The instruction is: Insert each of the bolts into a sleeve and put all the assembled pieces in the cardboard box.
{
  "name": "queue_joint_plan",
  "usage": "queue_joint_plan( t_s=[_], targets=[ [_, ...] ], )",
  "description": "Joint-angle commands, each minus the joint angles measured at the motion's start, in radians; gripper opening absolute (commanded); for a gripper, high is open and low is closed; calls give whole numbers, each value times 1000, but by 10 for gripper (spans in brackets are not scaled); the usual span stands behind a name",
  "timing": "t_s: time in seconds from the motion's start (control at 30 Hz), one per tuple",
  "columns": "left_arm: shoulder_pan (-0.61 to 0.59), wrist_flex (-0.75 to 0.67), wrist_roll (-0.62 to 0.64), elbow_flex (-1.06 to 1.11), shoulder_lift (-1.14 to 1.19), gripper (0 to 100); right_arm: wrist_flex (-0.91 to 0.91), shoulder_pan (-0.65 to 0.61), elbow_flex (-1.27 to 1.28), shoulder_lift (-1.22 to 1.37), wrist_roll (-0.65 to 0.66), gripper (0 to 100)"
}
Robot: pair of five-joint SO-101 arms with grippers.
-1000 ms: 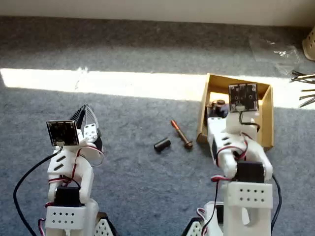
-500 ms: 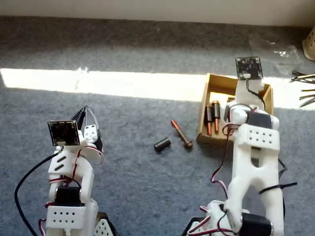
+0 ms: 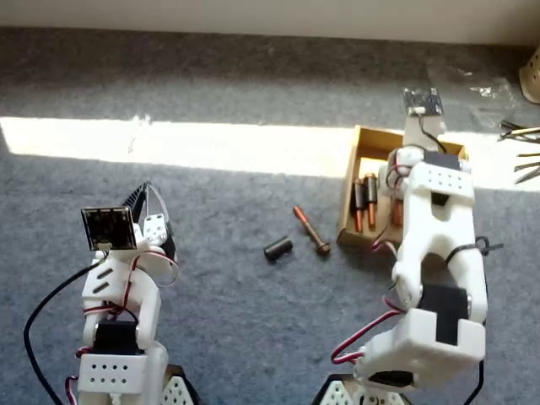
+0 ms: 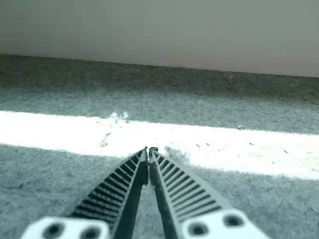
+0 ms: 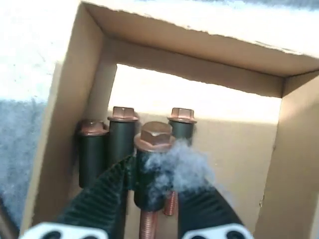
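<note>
Hugging cardboard box (image 5: 64, 124) wall: assembled pieces (image 5: 121, 142).

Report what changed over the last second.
The right arm unfolded and stretched farther over the cardboard box, carrying its gripper, shut on an assembled piece, toward the far wall. The left gripper, loose bolt and loose sleeve stayed put.

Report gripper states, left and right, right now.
Left gripper: shut, empty.
Right gripper: shut on a sleeved bolt, over the cardboard box.
</note>
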Motion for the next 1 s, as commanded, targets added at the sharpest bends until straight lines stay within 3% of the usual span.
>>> queue_joint_plan(
  t_s=[0.0,0.27,0.53,0.77,0.97],
  targets=[
    [-5,-20,0,-7,-13,27,1,2,-85,31,11,8],
    [-5,-20,0,-7,-13,27,1,-7,-87,54,11,135],
    [-7,-20,0,-7,-13,27,2,-8,-90,45,11,180],
    [-81,-48,2,-5,-13,27,119,-59,-104,-196,11,180],
    [-82,-66,2,10,-13,27,217,-193,-77,-420,11,180]
  ],
)
